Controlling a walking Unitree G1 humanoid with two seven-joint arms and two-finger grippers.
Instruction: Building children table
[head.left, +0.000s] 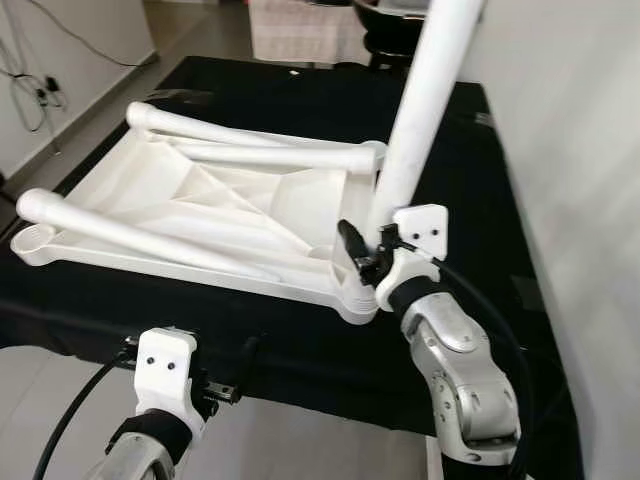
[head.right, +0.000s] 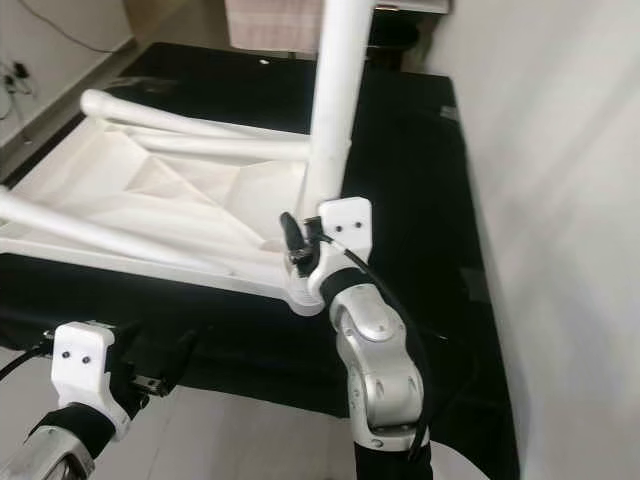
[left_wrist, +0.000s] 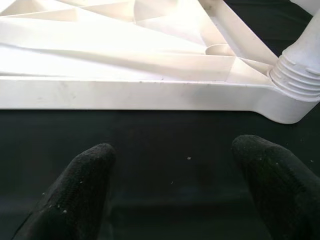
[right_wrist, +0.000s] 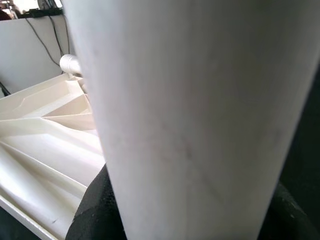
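Right jaws clamped on upright table leg (head.left: 425, 90), tabletop (head.left: 190, 215) inverted

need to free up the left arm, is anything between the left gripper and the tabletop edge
Nothing visible. The open left gripper faces the upturned tabletop edge across bare black cloth.

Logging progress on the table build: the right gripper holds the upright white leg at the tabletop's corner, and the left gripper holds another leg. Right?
Not quite. The left gripper holds nothing: the left wrist view shows it open over the black cloth. The right gripper does hold the upright leg at the tabletop corner.
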